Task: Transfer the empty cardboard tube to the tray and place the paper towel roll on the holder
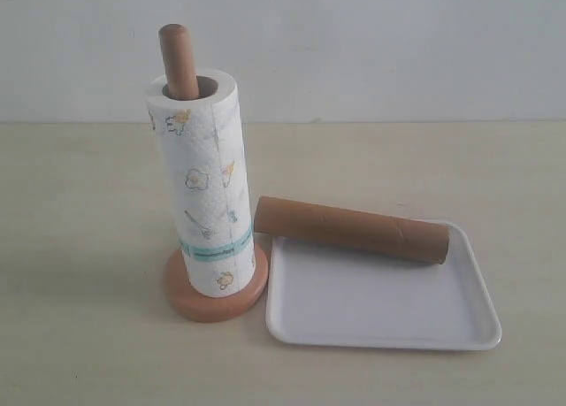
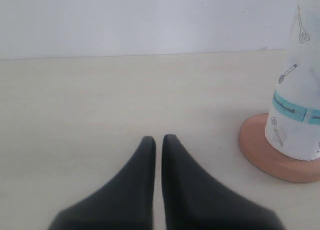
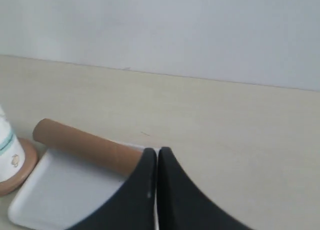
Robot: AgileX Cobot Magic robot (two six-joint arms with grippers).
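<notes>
Both halves of the task look finished. The paper towel roll (image 1: pixel 202 194) stands upright on the holder (image 1: pixel 190 304), with the round-topped post poking out of its core and the disc base showing beneath it. The empty cardboard tube (image 1: pixel 349 229) lies on its side along the far edge of the tray (image 1: pixel 380 322). One end juts past the tray's corner toward the holder's base (whether the tube sits inside the rim or rides on it cannot be told from here).

Neither arm appears in the exterior view. The left gripper (image 2: pixel 158 140) hangs over bare table (image 2: pixel 100 99) beside the holder, its jaws pressed together on nothing. The right gripper (image 3: pixel 157 152) is still moving, high and back from the tray, its jaws likewise closed and empty.

The step in hand seems to be the wind-down after placing. The next move probably calls for little: keep both arms clear of the roll and tube, since a knock could roll the tube off the tray.
</notes>
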